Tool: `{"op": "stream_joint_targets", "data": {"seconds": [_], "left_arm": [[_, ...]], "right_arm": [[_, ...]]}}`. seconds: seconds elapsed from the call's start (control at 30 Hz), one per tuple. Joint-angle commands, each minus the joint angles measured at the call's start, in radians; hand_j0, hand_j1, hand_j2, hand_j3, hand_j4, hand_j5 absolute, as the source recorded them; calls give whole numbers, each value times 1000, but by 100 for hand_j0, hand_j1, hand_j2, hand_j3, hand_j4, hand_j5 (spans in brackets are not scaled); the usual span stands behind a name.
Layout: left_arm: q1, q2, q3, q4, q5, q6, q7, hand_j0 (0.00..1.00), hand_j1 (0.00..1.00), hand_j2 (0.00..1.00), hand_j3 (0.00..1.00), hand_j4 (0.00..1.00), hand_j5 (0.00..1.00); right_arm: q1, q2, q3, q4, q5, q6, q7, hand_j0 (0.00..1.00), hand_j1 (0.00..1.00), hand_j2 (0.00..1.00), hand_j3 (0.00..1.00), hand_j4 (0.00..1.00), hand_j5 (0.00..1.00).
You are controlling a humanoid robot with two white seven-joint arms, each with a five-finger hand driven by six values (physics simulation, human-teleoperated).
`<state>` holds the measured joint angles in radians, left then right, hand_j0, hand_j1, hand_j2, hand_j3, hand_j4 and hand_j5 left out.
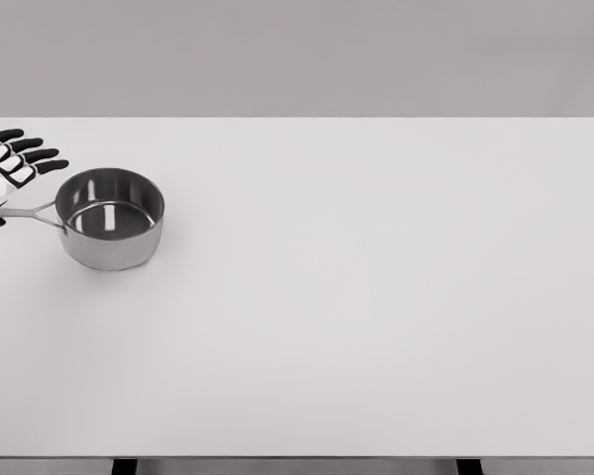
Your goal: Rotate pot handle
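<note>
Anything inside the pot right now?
The pot looks empty: bare shiny bottom, only reflections. The near inner wall is hidden by the rim. Left hand is beside its handle.

White robot hand (5,168) at the frame's left edge, black fingertips, dark seams apparently between segmented white finger shells

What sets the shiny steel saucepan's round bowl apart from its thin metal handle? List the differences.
The shiny steel saucepan's round bowl is wide, deep and open-topped; the thin metal handle is a narrow, flat strip. The bowl stands clear of the left hand; the handle runs left to that hand at the picture's edge. Whether the hand grips it cannot be told. Both are the same grey, reflective metal.
</note>
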<state>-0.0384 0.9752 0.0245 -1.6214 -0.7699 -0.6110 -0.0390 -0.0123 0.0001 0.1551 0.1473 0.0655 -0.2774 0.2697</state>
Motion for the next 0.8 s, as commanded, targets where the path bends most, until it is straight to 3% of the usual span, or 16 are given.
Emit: {"op": "stream_joint_targets", "data": {"seconds": [0.0, 0.77], "left_arm": [[0, -3, 0, 0, 1, 0, 1, 100, 100, 100, 100, 100, 100], [-44, -36, -8, 20, -22, 0, -32, 100, 100, 100, 100, 100, 100]], "right_arm": [[0, 0, 0, 0, 0, 0, 0, 100, 100, 100, 100, 100, 100], [0, 0, 0, 0, 0, 0, 0, 100, 100, 100, 100, 100, 100]]}}
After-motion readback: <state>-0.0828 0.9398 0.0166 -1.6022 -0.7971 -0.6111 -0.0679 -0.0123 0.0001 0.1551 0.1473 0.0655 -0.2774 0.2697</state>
